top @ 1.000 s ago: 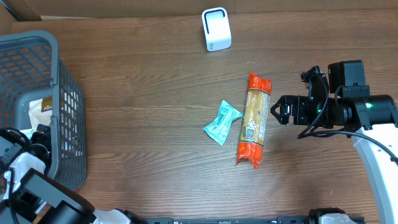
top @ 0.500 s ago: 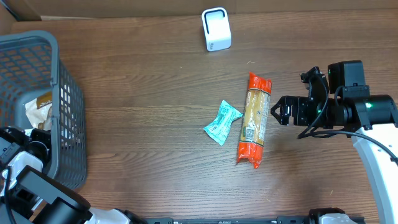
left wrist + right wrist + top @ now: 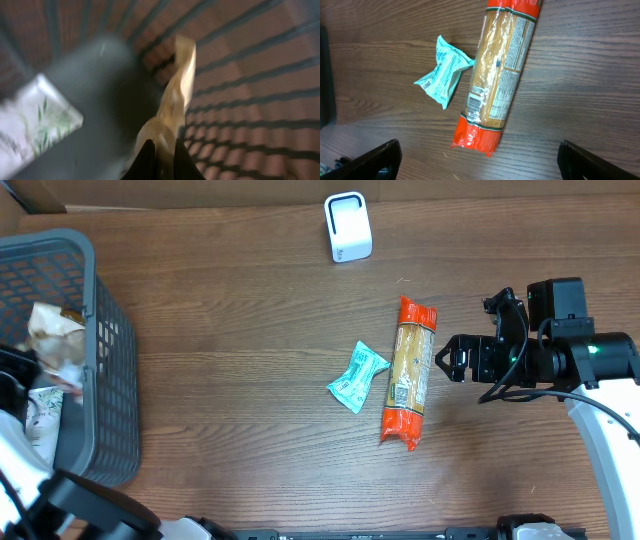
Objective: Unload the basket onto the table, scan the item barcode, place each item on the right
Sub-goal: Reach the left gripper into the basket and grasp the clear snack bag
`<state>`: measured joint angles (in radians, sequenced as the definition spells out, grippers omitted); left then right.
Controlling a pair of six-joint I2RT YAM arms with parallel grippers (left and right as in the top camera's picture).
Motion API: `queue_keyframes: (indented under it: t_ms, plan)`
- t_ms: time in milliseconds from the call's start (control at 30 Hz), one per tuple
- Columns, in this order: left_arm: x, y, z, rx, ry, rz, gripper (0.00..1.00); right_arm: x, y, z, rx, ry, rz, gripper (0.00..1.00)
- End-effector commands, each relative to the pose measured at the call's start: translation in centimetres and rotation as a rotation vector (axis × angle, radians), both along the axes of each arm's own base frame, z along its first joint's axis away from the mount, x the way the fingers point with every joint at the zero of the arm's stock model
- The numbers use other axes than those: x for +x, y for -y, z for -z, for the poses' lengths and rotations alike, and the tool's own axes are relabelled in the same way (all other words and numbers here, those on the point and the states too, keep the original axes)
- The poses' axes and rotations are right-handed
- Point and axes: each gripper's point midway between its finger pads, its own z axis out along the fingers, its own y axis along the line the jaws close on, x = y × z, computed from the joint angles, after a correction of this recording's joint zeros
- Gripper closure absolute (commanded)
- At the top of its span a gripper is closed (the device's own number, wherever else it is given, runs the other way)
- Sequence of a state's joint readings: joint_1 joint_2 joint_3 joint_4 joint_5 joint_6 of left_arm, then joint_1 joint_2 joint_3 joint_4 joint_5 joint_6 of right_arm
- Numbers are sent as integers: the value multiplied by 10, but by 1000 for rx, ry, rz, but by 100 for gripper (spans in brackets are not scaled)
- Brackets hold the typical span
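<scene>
A tan packet [image 3: 45, 328] is pinched by the left hand [image 3: 161, 150] within the grey basket's [image 3: 110, 380] walls. The right hand [image 3: 443, 361] is held spread just beside the orange pasta packet [image 3: 408, 375], which is laid on the counter [image 3: 250, 310] near a teal sachet [image 3: 357, 377]. The white scanner [image 3: 348, 227] is stood well apart.

The right arm [image 3: 560, 352] is black with a green light, cables and a white link; the left arm [image 3: 92, 515] seems similar.
</scene>
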<state>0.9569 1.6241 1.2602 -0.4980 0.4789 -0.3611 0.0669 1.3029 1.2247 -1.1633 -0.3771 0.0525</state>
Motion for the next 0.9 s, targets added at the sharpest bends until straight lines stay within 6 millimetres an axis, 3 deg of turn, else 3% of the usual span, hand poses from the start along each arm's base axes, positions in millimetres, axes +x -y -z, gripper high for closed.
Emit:
queue_keyframes:
  t_ms: [0,133,333,467,500,533,600,633,667,800,867]
  plan:
    - [5,-3,-111,190,137,0,96,4,0,-6,-1,22,-1,0]
    - [-2,7,-161,271,195,1,96,5,0,-7,-1,26,-1,0]
    - [-19,31,-218,368,267,4,96,6,0,-7,-1,31,-1,0]
    - [-32,42,-240,427,284,-24,96,6,0,-7,0,31,-1,0]
    - [-37,39,-239,432,266,-50,96,6,0,-7,-1,31,-1,0]
    - [-41,36,-234,430,239,-78,90,6,0,-7,0,32,-1,0]
    - [-50,27,-219,413,168,-139,47,6,0,-7,-1,32,-1,0]
    - [-56,20,-205,393,108,-178,31,6,0,-7,-1,32,-1,0]
    - [-60,16,-193,375,64,-202,23,6,0,-7,-1,31,-1,0]
    - [-63,6,-135,240,-95,-220,7,6,0,-7,-1,31,-1,0]
    - [-60,3,-101,156,-167,-210,4,6,0,-7,-1,31,-1,0]
